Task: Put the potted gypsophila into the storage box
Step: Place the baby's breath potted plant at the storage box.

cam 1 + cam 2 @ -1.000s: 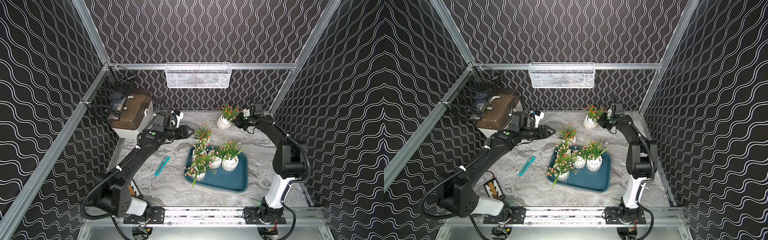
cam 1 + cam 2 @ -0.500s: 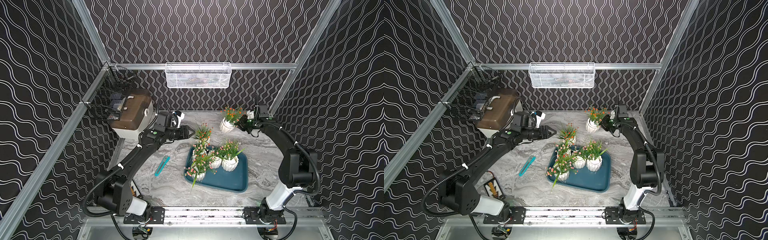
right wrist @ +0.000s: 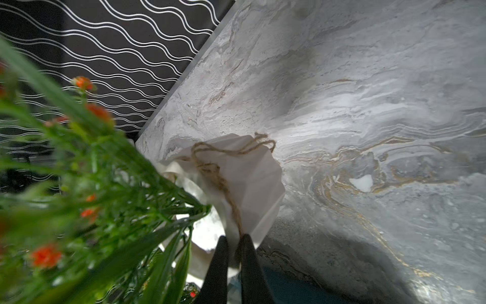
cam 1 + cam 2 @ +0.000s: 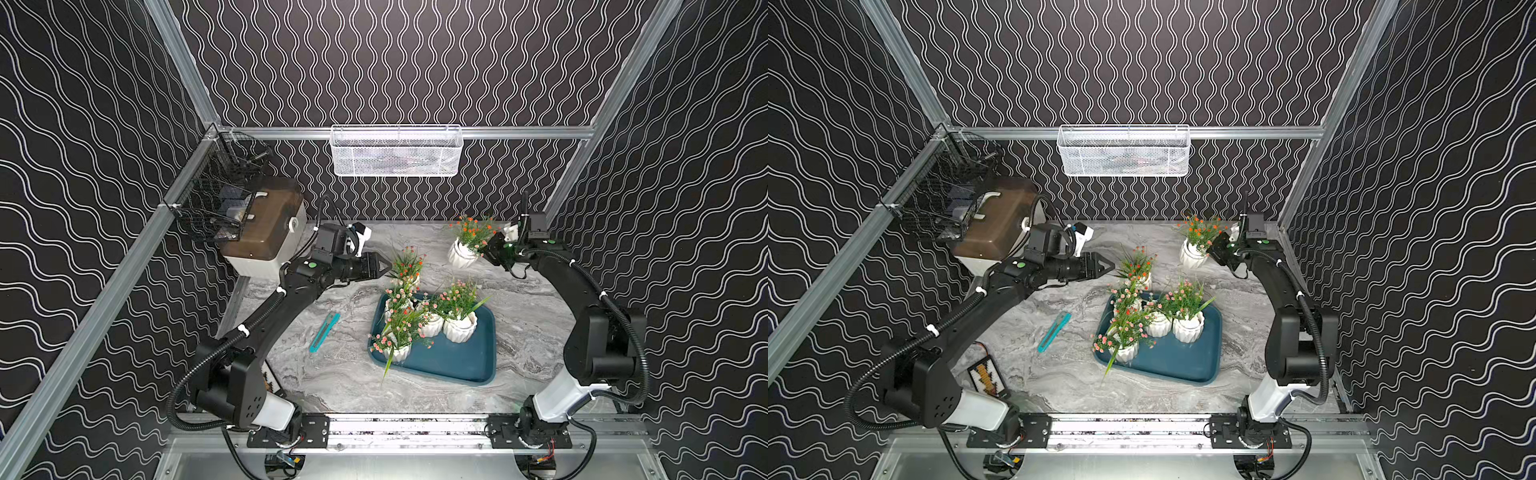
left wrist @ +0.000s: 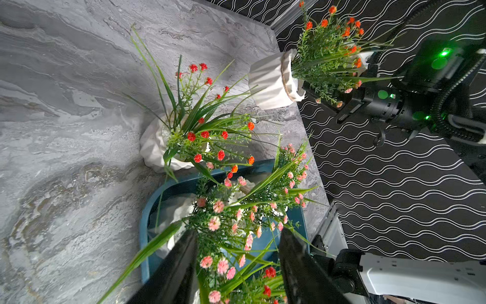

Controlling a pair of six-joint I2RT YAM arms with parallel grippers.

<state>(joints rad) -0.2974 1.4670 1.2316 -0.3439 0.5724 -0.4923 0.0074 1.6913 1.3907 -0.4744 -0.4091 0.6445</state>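
the box (image 4: 457, 365), right of the desk's (image 4: 332, 374) middle, holds 4 upright pots (image 4: 459, 330) crowded toward its far-left end. a 5th pot (image 4: 411, 279) stands on the desk just beside the box's far-left corner. the left gripper (image 4: 384, 268), half open and empty, hovers beside it on the side toward the desk's left edge. the right gripper (image 3: 234, 244) is clamped on the rim of the 6th pot (image 4: 460, 254) near the desk's far-right corner, plant end up, long axis roughly upright.
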